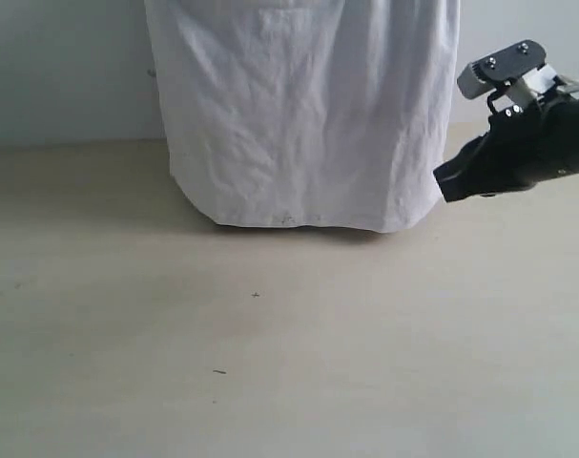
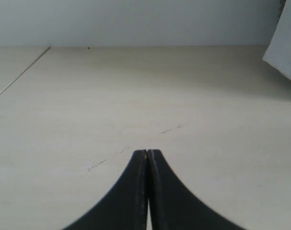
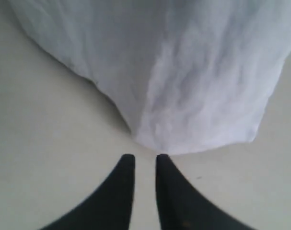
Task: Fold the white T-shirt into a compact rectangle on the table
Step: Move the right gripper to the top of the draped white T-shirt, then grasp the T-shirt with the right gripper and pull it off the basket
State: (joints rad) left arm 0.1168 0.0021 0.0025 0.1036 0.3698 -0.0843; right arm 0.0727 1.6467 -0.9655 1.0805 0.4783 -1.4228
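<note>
White T-shirt [image 1: 299, 114] hanging over table [image 1: 270, 363], long axis running away from right gripper [image 3: 145, 160], slightly parted, empty, just short of shirt's hem corner; left gripper [image 2: 148, 153] pressed together, well apart from shirt.

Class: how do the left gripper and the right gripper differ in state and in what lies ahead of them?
The left gripper is shut, jaws together; the right gripper has its jaws slightly apart. The left gripper faces bare table; the right gripper points at the edge of the T-shirt, just short of it. Both are black and hold nothing.
</note>
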